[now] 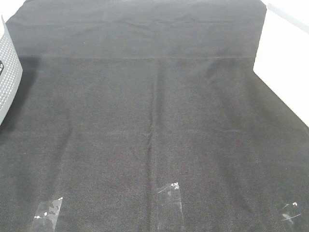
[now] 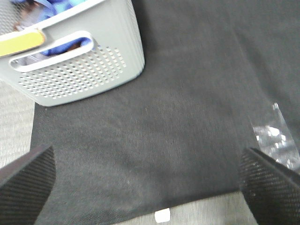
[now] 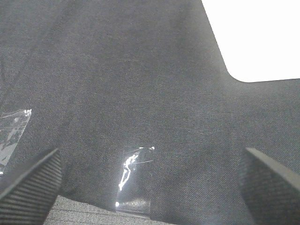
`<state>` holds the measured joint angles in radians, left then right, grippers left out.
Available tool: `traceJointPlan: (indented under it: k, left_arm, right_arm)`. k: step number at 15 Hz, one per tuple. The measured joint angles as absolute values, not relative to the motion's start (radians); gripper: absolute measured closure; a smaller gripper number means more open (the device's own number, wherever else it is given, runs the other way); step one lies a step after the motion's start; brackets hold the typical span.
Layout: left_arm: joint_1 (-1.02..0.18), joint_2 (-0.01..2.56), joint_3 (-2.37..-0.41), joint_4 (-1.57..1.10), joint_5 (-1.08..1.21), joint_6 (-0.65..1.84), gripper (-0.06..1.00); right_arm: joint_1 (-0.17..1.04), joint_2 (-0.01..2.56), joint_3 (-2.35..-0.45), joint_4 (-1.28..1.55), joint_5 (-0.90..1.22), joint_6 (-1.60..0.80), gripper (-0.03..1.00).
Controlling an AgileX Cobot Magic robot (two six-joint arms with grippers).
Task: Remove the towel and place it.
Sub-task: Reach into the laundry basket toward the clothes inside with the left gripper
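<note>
Blue towel (image 2: 58, 8) sits bunched in the basket (image 2: 93, 70) — removal apparently not begun (placing too is left); left fingers (image 2: 26, 183) and right fingers (image 3: 272, 185) both spread apart, holding nothing.

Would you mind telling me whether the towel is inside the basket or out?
Inside: blue towel shows through the handle slot of the basket and above its rim.

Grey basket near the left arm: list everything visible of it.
The basket is light grey, plastic-looking, round-cornered, its walls perforated with rows of small holes, with an oval handle slot. It stands upright at the left edge of the black cloth, mostly cropped in the high view. Blue fabric, probably the towel, shows inside through the slot; a yellow strip lies at its rim.
</note>
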<state>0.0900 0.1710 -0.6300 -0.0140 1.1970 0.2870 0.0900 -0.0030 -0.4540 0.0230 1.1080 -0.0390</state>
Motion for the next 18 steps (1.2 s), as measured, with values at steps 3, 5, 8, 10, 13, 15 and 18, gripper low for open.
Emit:
traceJointPlan:
  k: [3, 5, 8, 10, 13, 15, 18]
  left_arm:
    - [0.090, 0.358, -0.736, -0.032, 1.203, 0.383, -0.05]
    - [0.090, 0.481, -0.812, -0.032, 1.204, 0.475, -0.05]
    - [0.090, 0.660, -0.925, -0.032, 1.210, 0.529, -0.05]
    - [0.090, 0.777, -0.999, -0.032, 1.210, 0.549, -0.05]
    - [0.090, 0.971, -1.161, 0.000, 1.210, 0.651, -0.05]
    - [0.090, 1.076, -1.243, 0.000, 1.210, 0.691, -0.05]
    - [0.090, 1.220, -1.334, 0.017, 1.212, 0.770, -0.05]
  right_arm:
    - [0.090, -0.003, -0.454, 0.023, 1.108, -0.039, 0.00]
    - [0.090, -0.003, -0.454, 0.023, 1.108, -0.039, 0.00]
    - [0.090, -0.003, -0.454, 0.023, 1.108, -0.039, 0.00]
    - [0.090, -0.003, -0.454, 0.023, 1.108, -0.039, 0.00]
    - [0.090, -0.003, -0.454, 0.023, 1.108, -0.039, 0.00]
    - [0.090, -0.003, -0.454, 0.023, 1.108, -0.039, 0.00]
    - [0.090, -0.003, -0.454, 0.023, 1.108, -0.039, 0.00]
